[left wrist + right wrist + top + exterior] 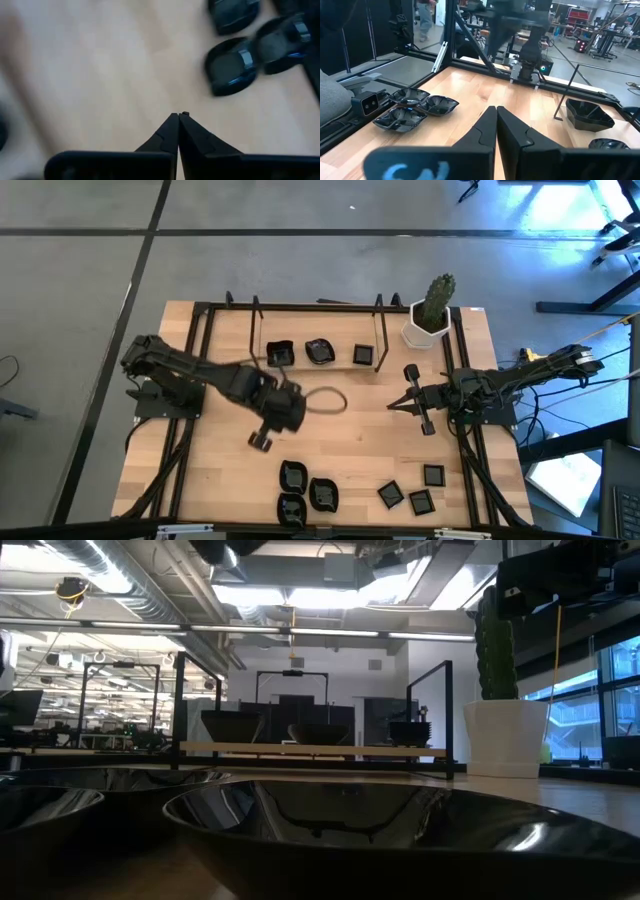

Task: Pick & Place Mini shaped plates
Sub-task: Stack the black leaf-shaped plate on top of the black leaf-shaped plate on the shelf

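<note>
Several mini shaped plates lie along the tabletop's near edge; left hand hovers pinched shut, empty – spread fingers before descending – right hand closed, idle

glossy black plates, pale wood table

Light wooden tabletop inside a black frame. Near edge: six glossy black mini shaped plates, three rounded beside three square. Far edge: three more on a low rack. Far right corner: white pot with cactus.
</note>
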Robot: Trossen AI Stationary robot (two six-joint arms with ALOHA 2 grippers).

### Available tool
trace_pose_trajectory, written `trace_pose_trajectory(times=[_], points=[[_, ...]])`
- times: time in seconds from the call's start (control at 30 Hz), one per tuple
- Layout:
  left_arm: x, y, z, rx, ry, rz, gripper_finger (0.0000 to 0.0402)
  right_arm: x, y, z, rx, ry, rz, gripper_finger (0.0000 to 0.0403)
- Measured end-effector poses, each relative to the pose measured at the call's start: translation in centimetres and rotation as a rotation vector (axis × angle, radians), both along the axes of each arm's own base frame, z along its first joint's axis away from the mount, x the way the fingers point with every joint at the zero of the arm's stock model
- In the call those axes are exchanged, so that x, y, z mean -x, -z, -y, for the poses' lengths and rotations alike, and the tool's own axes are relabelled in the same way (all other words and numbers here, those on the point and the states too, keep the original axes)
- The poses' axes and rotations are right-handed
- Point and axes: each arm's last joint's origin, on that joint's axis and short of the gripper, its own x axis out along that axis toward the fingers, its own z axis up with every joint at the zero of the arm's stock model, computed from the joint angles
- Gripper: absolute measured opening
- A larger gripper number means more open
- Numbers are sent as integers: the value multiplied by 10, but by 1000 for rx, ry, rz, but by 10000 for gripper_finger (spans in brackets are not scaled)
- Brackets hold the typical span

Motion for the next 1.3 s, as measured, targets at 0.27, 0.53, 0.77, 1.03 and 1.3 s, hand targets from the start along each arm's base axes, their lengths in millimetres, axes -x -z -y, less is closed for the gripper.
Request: trace_pose_trajectory(times=[0.27, 0.53, 0.77, 1.03, 1.3], points=[[-27, 26, 49, 124, 224, 87, 2, 0, 0, 0, 1, 0, -3, 14], [-50, 96, 68, 83, 197, -132, 13, 0, 1, 0, 4, 0, -8, 14], [-62, 134, 70, 28, 62, -208, 38, 0, 1, 0, 4, 0, -7, 14], [-66, 138, 66, 4, -11, -198, 106, 0, 1, 0, 3, 0, -8, 14], [-64, 148, 78, 14, 14, -219, 180, 0, 1, 0, 3, 0, -9, 14]])
